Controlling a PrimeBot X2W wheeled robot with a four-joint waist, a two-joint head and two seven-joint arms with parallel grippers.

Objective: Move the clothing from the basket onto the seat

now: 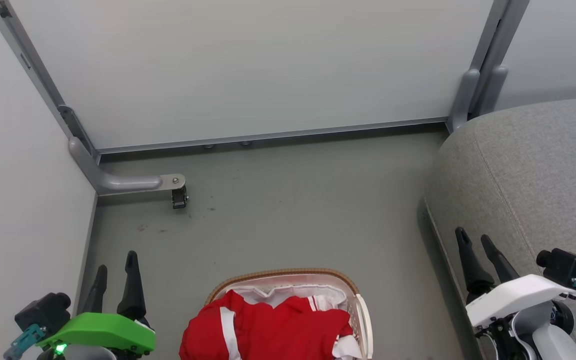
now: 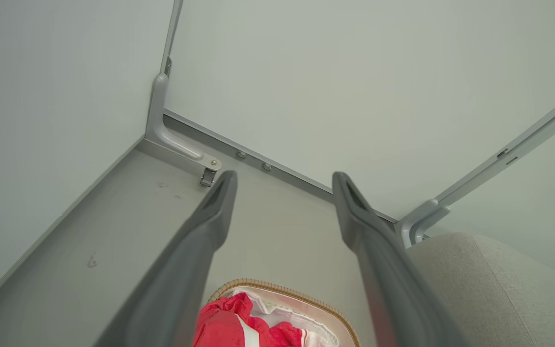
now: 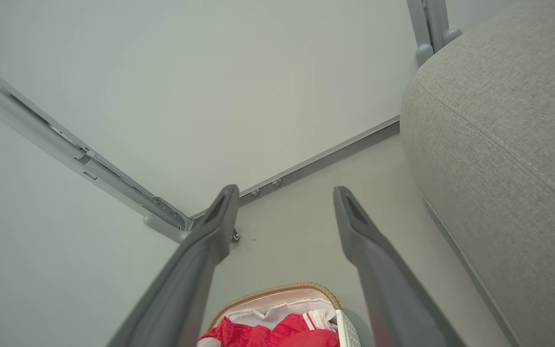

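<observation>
Red clothing (image 1: 268, 330) with white stripes lies heaped in the basket (image 1: 288, 274), whose brown woven rim and white liner show at the bottom middle of the head view. The grey seat (image 1: 533, 175) fills the right side. My left gripper (image 1: 116, 267) stands open at the lower left, left of the basket, nothing between its fingers. My right gripper (image 1: 474, 239) stands open at the lower right, over the seat's front edge. From the left wrist view, the clothing (image 2: 224, 323) and basket (image 2: 282, 289) sit below the open gripper (image 2: 283, 179). The right wrist view shows the open gripper (image 3: 284, 192), clothing (image 3: 277, 335), basket (image 3: 277, 289) and seat (image 3: 504, 144).
Pale partition panels (image 1: 248, 65) close off the back and left. A grey metal foot with a small caster (image 1: 180, 196) juts onto the floor at the left corner. Grey floor (image 1: 298, 210) lies between the panels, the basket and the seat.
</observation>
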